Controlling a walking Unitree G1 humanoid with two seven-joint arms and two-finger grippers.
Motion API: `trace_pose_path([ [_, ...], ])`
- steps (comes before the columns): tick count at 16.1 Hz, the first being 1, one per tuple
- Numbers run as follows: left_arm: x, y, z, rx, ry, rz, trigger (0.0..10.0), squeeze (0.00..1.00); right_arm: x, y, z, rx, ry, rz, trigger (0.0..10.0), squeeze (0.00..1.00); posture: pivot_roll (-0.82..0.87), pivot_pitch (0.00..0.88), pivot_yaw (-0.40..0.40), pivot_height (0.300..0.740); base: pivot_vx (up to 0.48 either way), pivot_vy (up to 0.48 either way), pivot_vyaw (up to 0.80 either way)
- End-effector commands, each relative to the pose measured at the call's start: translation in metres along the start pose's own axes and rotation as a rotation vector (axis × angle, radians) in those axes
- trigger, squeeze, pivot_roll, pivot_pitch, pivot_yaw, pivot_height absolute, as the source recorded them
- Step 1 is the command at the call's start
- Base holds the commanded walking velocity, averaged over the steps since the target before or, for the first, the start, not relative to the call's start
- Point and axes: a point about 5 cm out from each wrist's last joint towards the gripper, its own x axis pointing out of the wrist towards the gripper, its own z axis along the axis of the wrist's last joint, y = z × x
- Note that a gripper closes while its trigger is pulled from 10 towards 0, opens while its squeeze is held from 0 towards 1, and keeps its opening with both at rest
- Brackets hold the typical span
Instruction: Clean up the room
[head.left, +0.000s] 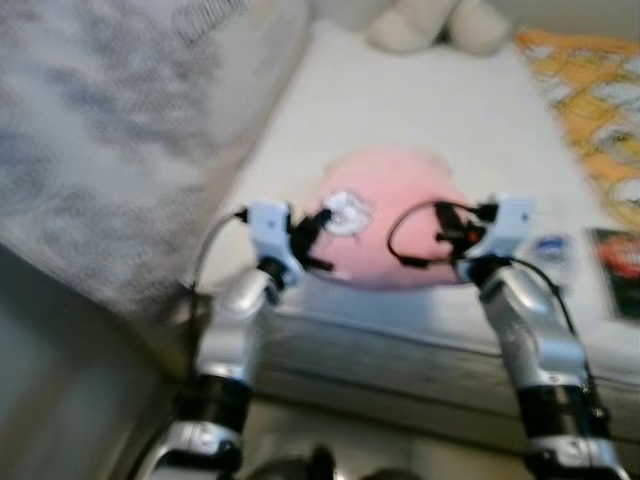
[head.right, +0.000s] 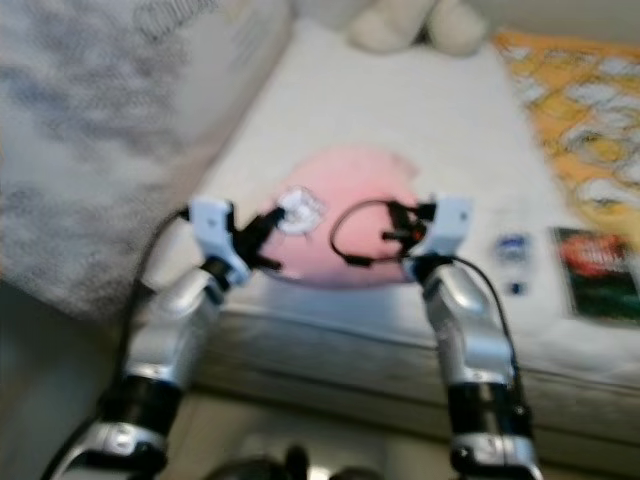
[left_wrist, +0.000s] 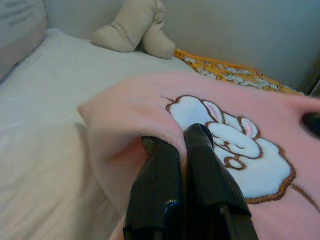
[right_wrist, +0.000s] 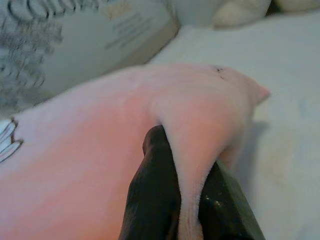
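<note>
A round pink cushion (head.left: 395, 205) with a white bunny patch (left_wrist: 235, 147) is held up above the white mattress (head.left: 430, 110) near its front edge. My left gripper (head.left: 318, 245) is at the cushion's left side, shut on a fold of its pink cloth; its black fingers (left_wrist: 165, 185) pinch the fabric beside the patch. On the cushion's right side my right gripper (head.left: 450, 235) is shut on the cloth too, a pink flap squeezed between its fingers (right_wrist: 155, 190).
A beige plush toy (head.left: 435, 25) sits at the far end of the mattress. An orange patterned blanket (head.left: 595, 110) covers the right side, with a dark booklet (head.left: 615, 265) and a small blue-white packet (head.left: 550, 247) near the edge. A grey patterned pillow (head.left: 110, 130) stands on the left.
</note>
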Motion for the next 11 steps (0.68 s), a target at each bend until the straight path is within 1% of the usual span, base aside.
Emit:
trace_pose_path([
  [1,-0.0012,0.0086,0.0093,0.02,-0.03,0.041,0.0,0.0,-0.0016,-0.011,0.0107,-0.024,-0.049,-0.044,0.0,0.0,-0.1,0.0,0.025,0.74,0.0,0.476,0.44],
  [2,-0.0009,0.0085,0.0083,0.025,-0.023,0.044,0.0,0.0,-0.001,-0.0116,0.0091,-0.028,-0.04,-0.043,0.0,0.0,-0.1,0.0,0.024,0.74,0.0,0.304,0.44],
  [4,-0.0016,0.0103,0.0064,0.052,-0.006,0.065,0.0,0.0,-0.0014,-0.0119,0.0071,-0.046,-0.031,-0.036,0.0,0.0,-0.1,0.0,0.022,0.74,0.0,0.0,0.0],
  [6,-0.0011,0.0105,0.0076,0.043,-0.018,0.064,0.0,0.0,-0.0011,-0.0113,0.0065,-0.062,-0.03,-0.031,0.0,0.0,-0.1,0.0,0.021,0.74,0.0,0.0,0.0],
  [8,-0.0005,0.0103,0.009,0.064,-0.02,0.068,0.0,0.0,-0.0001,-0.0082,0.0066,-0.085,-0.032,-0.013,0.0,0.0,-0.1,0.0,0.02,0.74,0.0,0.0,0.0],
  [11,0.0005,0.0074,0.0081,0.066,-0.018,0.066,0.0,0.0,0.0007,-0.0081,0.0071,-0.091,-0.034,-0.009,0.0,0.0,-0.1,0.0,0.017,0.74,0.0,0.0,0.0],
])
